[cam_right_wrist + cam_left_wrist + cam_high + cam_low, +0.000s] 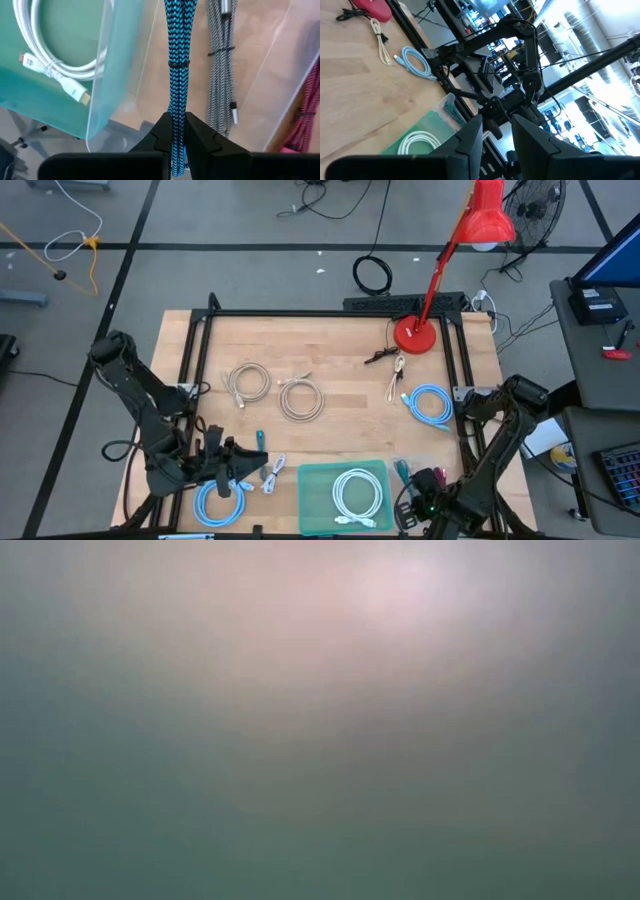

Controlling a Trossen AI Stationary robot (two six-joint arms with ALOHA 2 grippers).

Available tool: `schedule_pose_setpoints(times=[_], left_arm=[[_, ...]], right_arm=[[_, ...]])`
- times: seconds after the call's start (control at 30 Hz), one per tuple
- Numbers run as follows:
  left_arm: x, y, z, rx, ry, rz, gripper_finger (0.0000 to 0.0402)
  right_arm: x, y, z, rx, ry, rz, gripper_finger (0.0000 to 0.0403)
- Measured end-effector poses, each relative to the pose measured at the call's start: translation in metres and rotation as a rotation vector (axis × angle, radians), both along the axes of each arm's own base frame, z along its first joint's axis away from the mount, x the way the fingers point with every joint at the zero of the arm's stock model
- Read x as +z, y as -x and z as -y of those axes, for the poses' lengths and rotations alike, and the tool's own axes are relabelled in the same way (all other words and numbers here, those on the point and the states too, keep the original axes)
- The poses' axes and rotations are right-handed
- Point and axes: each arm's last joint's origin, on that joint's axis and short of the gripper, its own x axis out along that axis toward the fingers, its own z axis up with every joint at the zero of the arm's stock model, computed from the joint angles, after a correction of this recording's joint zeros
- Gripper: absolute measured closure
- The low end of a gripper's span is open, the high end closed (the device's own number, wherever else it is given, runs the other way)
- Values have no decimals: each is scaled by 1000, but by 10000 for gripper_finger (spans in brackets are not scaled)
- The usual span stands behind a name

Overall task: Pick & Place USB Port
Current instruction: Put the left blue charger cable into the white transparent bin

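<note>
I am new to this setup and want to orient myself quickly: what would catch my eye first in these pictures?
The red desk lamp stands out at the table's far edge, right of centre. At the near edge, a teal tray holds a coiled white cable. Just right of the tray, the right end effector is shut on a blue-and-black braided cable, while the left end effector waits by the near left corner.
</note>
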Motion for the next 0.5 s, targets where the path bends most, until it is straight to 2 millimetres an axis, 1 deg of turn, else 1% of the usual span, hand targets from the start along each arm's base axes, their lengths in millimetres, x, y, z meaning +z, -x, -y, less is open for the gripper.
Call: schedule_pose_setpoints(times=[0.27, 0.5], left_arm=[[0, 0, 0, 7, -3, 0, 293], [0, 0, 0, 11, -4, 1, 293]], right_arm=[[-13, -2, -1, 0, -46, 28, 386], [-23, -3, 5, 4, -52, -27, 379]])
